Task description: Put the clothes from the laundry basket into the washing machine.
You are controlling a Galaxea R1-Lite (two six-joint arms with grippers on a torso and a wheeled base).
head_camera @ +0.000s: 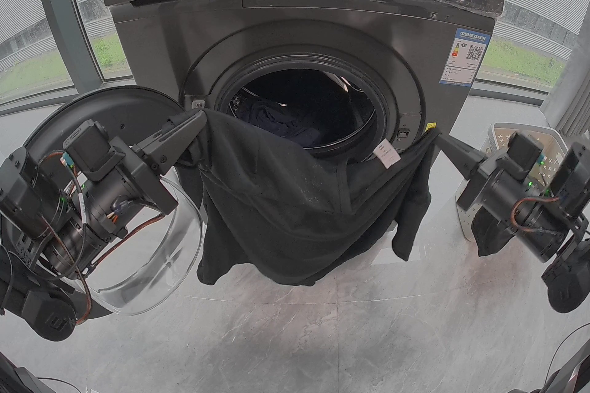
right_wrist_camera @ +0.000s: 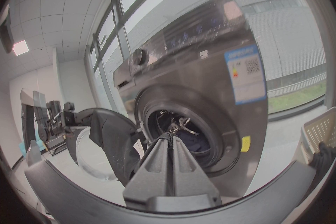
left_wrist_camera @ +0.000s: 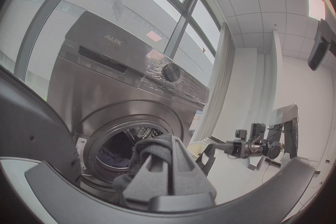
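Observation:
A black garment (head_camera: pixel 289 198) hangs stretched between my two grippers in front of the washing machine (head_camera: pixel 307 26). My left gripper (head_camera: pixel 200 118) is shut on its left corner, beside the drum opening (head_camera: pixel 304 105). My right gripper (head_camera: pixel 437 135) is shut on its right corner, just right of the opening. The cloth sags below the opening's lower rim, with a white label (head_camera: pixel 386 153) showing. Dark blue clothes (head_camera: pixel 276 119) lie inside the drum. In the left wrist view the fabric (left_wrist_camera: pixel 154 151) bunches at the gripper (left_wrist_camera: pixel 172 144). The right wrist view shows the gripper (right_wrist_camera: pixel 170 140) shut on the garment (right_wrist_camera: pixel 115 144).
The round glass door (head_camera: pixel 141 247) stands swung open at the left, behind my left arm. A white perforated laundry basket (head_camera: pixel 544 143) sits on the floor at the right, with dark cloth (right_wrist_camera: pixel 323 160) inside. Pale tiled floor lies below the garment.

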